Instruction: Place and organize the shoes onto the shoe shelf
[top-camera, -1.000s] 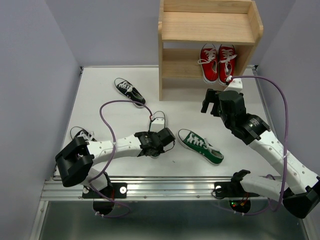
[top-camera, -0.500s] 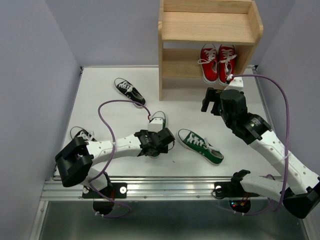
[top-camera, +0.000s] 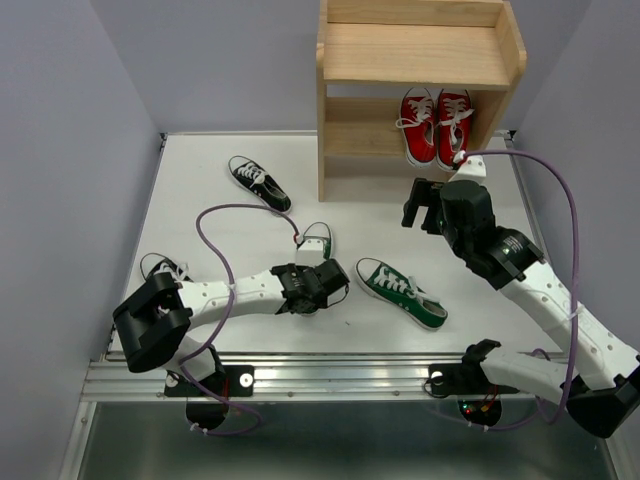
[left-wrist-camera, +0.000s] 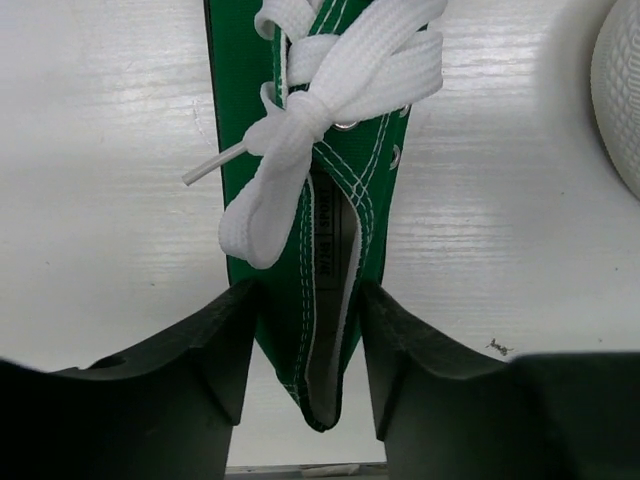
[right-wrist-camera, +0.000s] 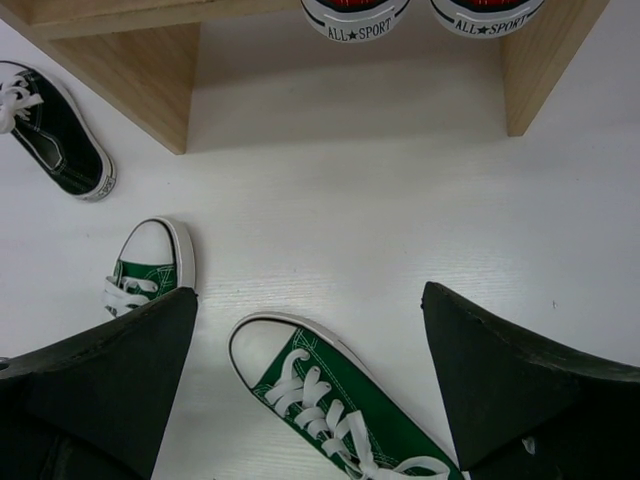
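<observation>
My left gripper (top-camera: 320, 278) is closing on the heel of a green shoe (left-wrist-camera: 320, 150); its fingers (left-wrist-camera: 225, 350) are on both sides. Only the white toe and some green canvas of that shoe (top-camera: 318, 236) show from above. The second green shoe (top-camera: 400, 292) lies on the table to the right and also shows in the right wrist view (right-wrist-camera: 330, 400). My right gripper (top-camera: 420, 205) is open and empty above the table in front of the shoe shelf (top-camera: 420, 55); its jaws stand wide apart (right-wrist-camera: 308, 300). The red pair (top-camera: 436, 125) stands on the lower tier. One black shoe (top-camera: 258, 182) lies left of the shelf. Another black shoe (top-camera: 163, 267) is partly hidden by my left arm.
The shelf's top tier (top-camera: 415, 50) holds nothing. The lower tier has bare wood (top-camera: 360, 125) left of the red pair. The second green shoe's white toe (left-wrist-camera: 622, 90) is close to the right of the shoe at my left gripper. The table's near edge is a metal rail (top-camera: 330, 375).
My left gripper has shifted very slightly at the green shoe's heel. The right arm and the other shoes have not moved.
</observation>
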